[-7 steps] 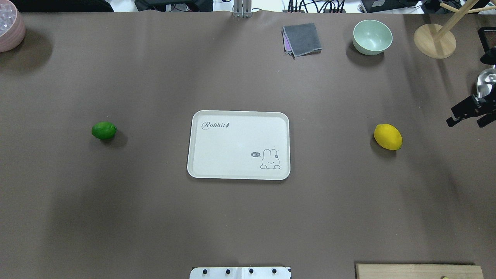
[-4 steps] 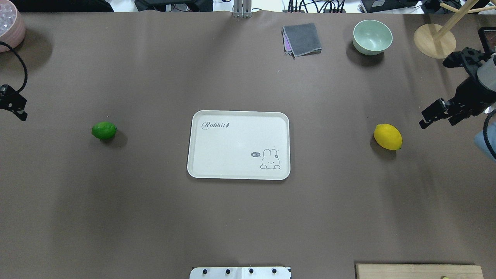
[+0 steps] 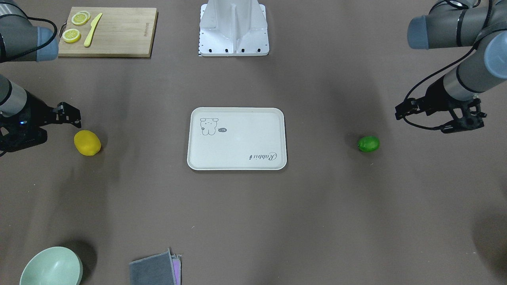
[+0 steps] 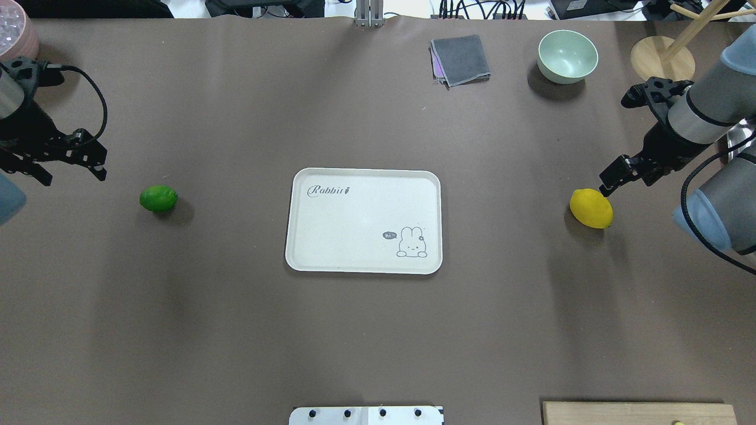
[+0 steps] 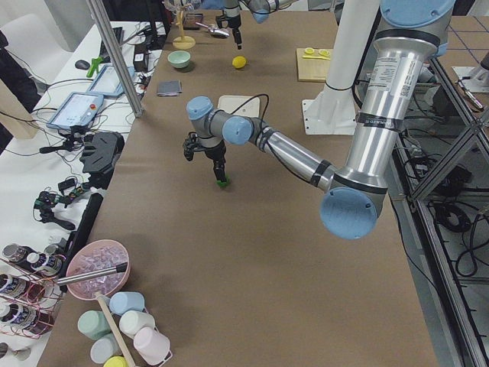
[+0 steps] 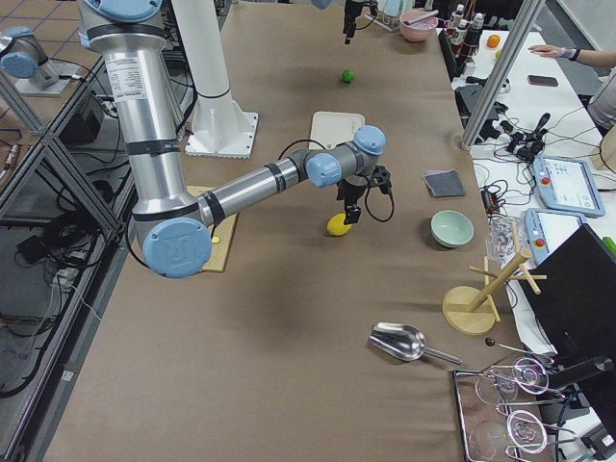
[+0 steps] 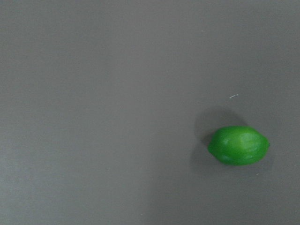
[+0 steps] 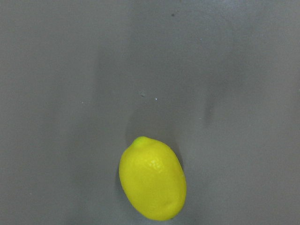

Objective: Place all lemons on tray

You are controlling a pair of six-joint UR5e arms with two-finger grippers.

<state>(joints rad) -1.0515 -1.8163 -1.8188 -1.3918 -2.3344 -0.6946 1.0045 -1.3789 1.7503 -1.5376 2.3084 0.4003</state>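
The off-white tray lies empty at the table's middle, also in the front view. The yellow lemon lies on the table right of it and shows low in the right wrist view. My right gripper is open and empty, just beyond the lemon on its outer side. The green lemon lies left of the tray and shows at the right of the left wrist view. My left gripper is open and empty, to the green lemon's outer far side.
A wooden cutting board with lemon slices and a yellow knife lies near the robot's base. At the far edge are a grey cloth, a pale green bowl, a wooden stand and a pink bowl.
The right gripper has moved in from the right edge to beside the yellow lemon. The left gripper has come into view from the left edge toward the green lemon. Lemons and tray have not moved.
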